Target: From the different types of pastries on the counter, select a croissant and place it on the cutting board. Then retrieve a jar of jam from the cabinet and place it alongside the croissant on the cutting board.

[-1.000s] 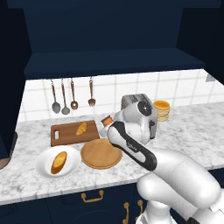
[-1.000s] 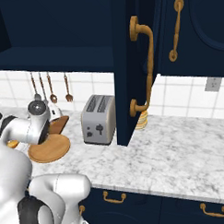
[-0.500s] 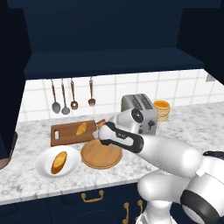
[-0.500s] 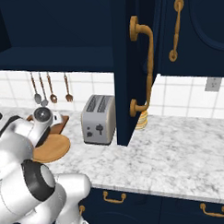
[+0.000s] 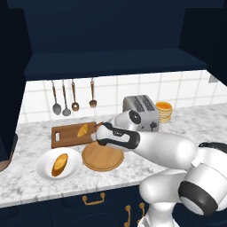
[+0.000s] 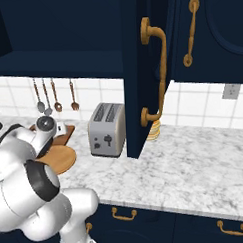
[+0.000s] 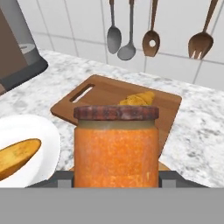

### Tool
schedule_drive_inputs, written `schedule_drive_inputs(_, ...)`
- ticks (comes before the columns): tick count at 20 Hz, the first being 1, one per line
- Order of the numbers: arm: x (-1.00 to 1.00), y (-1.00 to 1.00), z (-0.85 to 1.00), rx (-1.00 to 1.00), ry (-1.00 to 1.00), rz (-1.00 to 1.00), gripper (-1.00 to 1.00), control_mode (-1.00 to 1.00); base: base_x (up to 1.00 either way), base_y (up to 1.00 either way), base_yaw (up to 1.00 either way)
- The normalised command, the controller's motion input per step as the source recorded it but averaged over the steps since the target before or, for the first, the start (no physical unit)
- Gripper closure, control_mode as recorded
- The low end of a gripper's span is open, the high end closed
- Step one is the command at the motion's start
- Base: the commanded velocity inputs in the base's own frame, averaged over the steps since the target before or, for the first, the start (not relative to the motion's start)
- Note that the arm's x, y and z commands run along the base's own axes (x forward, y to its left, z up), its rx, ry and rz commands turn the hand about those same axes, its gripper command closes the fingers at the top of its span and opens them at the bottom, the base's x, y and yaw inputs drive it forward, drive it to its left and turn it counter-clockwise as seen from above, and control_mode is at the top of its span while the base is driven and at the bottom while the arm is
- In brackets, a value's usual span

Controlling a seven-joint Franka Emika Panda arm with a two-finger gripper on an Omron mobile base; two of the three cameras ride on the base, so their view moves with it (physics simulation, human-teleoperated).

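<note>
Counter (image 5: 26,181) of marbled stone (tiled backsplash (image 5: 111,93))

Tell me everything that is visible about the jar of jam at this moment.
The jar of jam is a small cylinder with a speckled orange body and a dark brown lid with a mottled look. It stands upright, held in the gripper, whose dark tips press against its lower sides. It hangs above the counter near the cutting board, where the croissant lies just behind it.
</note>
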Motion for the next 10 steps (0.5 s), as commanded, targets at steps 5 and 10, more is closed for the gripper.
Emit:
schedule_drive_inputs(5, 0.17, 0.0, -0.25, 0.0, -0.02, 0.0, 1.0, -1.0, 0.0, 0.0, 0.0)
schedule_drive_inputs(10, 0.26, 0.02, -0.42, 0.0, -0.08, 0.0, 1.0, -1.0, 0.0, 0.0, 0.0)
